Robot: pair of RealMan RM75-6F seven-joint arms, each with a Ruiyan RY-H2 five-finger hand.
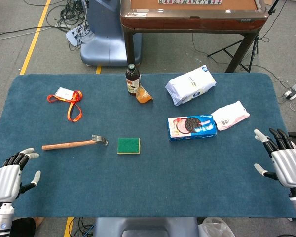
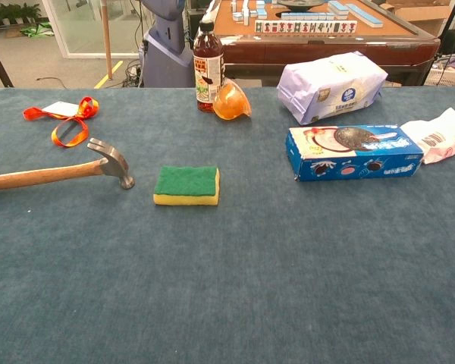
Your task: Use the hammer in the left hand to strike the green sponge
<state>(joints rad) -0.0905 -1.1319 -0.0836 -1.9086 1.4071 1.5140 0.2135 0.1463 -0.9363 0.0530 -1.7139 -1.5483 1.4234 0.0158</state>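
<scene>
Left hand (image 1: 10, 178) open, empty; hammer (image 1: 74, 144) at one o'clock, ungripped. Risk: loose grab, missing sponge (image 1: 129, 145).

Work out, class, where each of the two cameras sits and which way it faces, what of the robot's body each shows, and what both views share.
Head view: high up, looking steeply down on the blue table; the left hand and right hand show at the near corners, both empty.
Chest view: low at the near table edge, looking across it; no hand shows.
Shared: hammer, green sponge, bottle, blue biscuit box.
</scene>
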